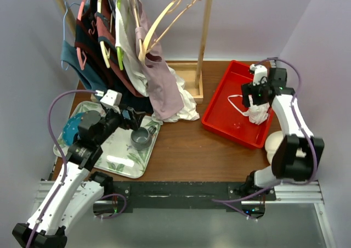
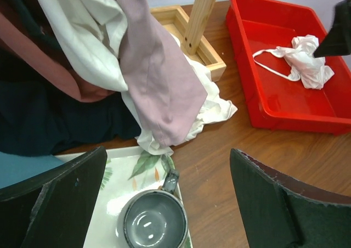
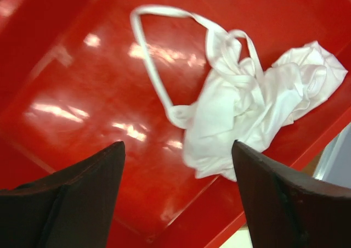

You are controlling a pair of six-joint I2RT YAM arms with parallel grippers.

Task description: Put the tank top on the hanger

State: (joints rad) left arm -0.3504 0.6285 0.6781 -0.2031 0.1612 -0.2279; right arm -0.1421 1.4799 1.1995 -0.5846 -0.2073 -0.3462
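The tank top [image 1: 256, 114] is a crumpled white heap with a loose strap loop, lying in the red bin [image 1: 219, 112]; it also shows in the left wrist view as the tank top [image 2: 304, 61]. My right gripper [image 1: 254, 101] hangs just above it, open. In the right wrist view the tank top [image 3: 258, 108] lies ahead, its near edge by the right finger, and nothing is gripped in the right gripper [image 3: 176, 145]. The cream hanger [image 1: 170, 17] hangs bare and tilted on the rack. My left gripper [image 1: 133, 118] [image 2: 168, 150] is open above the tray's corner.
A wooden rack [image 1: 206, 37] with a box base [image 1: 191, 82] holds a mauve garment [image 1: 162, 86], a white shirt and dark clothes that drape onto the table. A floral tray [image 1: 123, 152] carries a grey cup [image 1: 141, 139] and a blue bowl [image 1: 71, 130].
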